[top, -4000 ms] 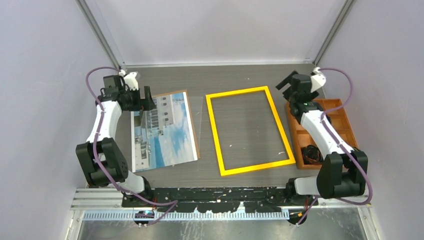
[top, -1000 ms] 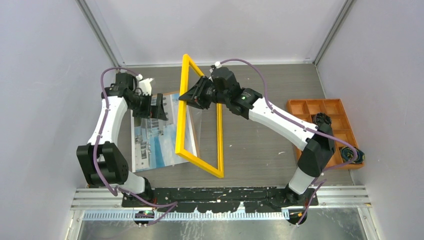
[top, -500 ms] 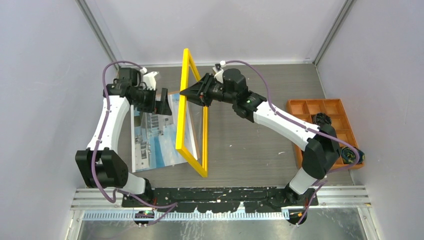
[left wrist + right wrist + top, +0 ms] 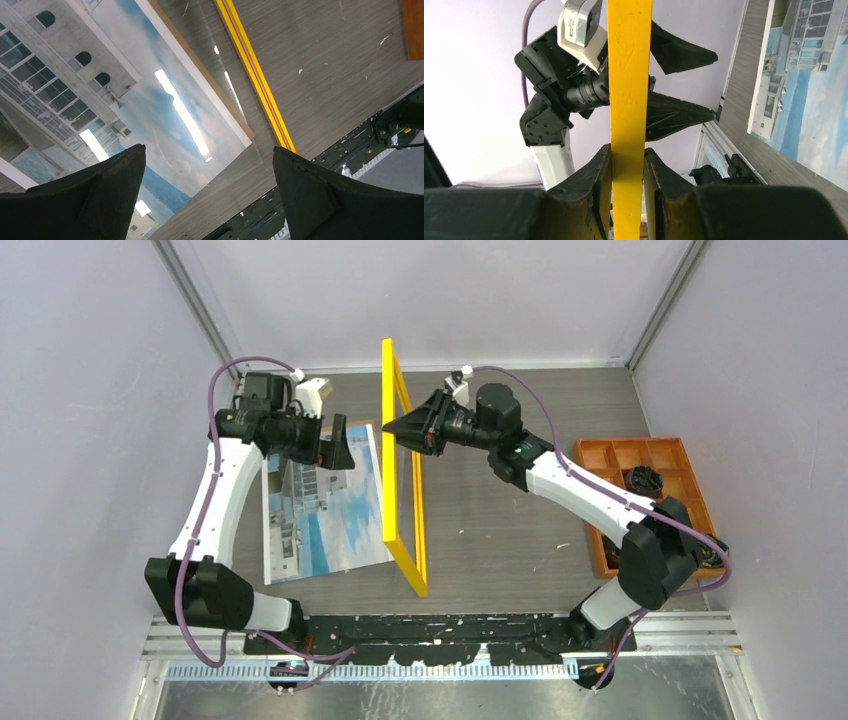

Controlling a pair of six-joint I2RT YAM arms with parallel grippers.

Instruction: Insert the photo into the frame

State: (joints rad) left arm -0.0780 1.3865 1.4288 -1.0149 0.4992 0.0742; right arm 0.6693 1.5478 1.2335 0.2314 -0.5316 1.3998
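The yellow frame (image 4: 387,480) stands on edge across the middle of the table, its lower long side down at the tabletop (image 4: 255,75). My right gripper (image 4: 390,428) is shut on its raised upper side, and the yellow bar (image 4: 629,75) fills the gap between the pads (image 4: 605,165). The photo (image 4: 325,505), blue sky and pale buildings face up, lies flat left of the frame. My left gripper (image 4: 342,443) hovers open above the photo's far right corner, holding nothing. Between its spread fingers the left wrist view shows the photo (image 4: 165,115).
A brown backing board (image 4: 219,90) lies under the photo, and a clear sheet (image 4: 245,157) reaches past the photo's corner. An orange compartment tray (image 4: 600,455) holding small black items sits at the right edge. Grey walls enclose the table.
The frame lay flat four seconds ago. My right gripper has since gripped it, and over the last second tipped it upright and carried it right. My left gripper drifted right over the photo.
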